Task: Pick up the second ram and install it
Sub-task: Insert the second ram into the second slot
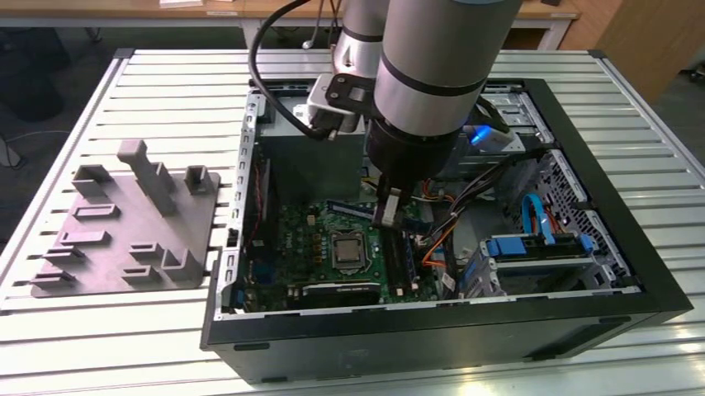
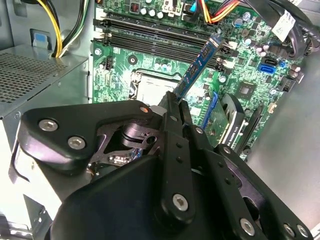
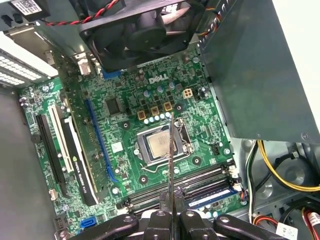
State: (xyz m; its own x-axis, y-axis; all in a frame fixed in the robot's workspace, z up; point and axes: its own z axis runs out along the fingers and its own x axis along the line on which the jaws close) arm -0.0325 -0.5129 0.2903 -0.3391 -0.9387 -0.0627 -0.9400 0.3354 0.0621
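My gripper (image 1: 385, 216) hangs inside the open computer case, over the green board (image 1: 319, 247), and is shut on the second ram. The second ram (image 2: 200, 62) is a thin dark stick with a blue label, sticking out on both sides of my fingertips, crosswise over the board. Seen edge-on in the first wrist view, the stick (image 3: 170, 150) is a thin line crossing the processor socket (image 3: 159, 145). It stays above the board, apart from the long black slots (image 3: 180, 187), which in the second wrist view (image 2: 150, 32) lie just beyond it. One slot seems to hold a blue-labelled stick (image 3: 210, 197).
The grey power supply box (image 3: 260, 70) and a black fan (image 3: 140, 30) crowd the board's edges. Yellow cables (image 2: 55, 25) run beside the supply. A drive cage with blue parts (image 1: 540, 247) fills the case's right side. A grey fixture (image 1: 121, 231) lies on the slatted table.
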